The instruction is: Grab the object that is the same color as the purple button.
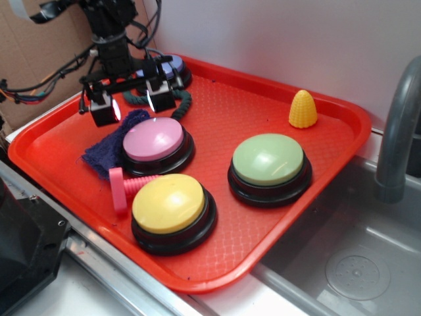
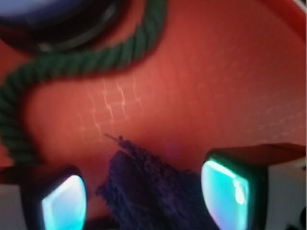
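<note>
A small dark purple fuzzy rag point(image 1: 108, 148) lies on the red tray point(image 1: 250, 99), left of the pink button. In the wrist view the rag point(image 2: 148, 189) lies between my two fingers, its frayed tip pointing away. My gripper point(image 1: 129, 104) is open and hovers just above the rag's far edge; in the wrist view the gripper point(image 2: 144, 201) straddles the rag with a gap only on the left. The lavender-blue purple button point(image 1: 168, 69) sits at the tray's back, partly hidden by my arm; its black base point(image 2: 53, 28) shows at top left in the wrist view.
A dark green twisted rope point(image 1: 177, 105) curls beside the purple button and shows in the wrist view point(image 2: 72, 62). A pink button point(image 1: 154, 141), yellow button point(image 1: 171, 204), green button point(image 1: 268, 161), pink bolt point(image 1: 122, 187) and yellow corn point(image 1: 302, 108) sit on the tray. A sink and faucet point(image 1: 398, 131) are right.
</note>
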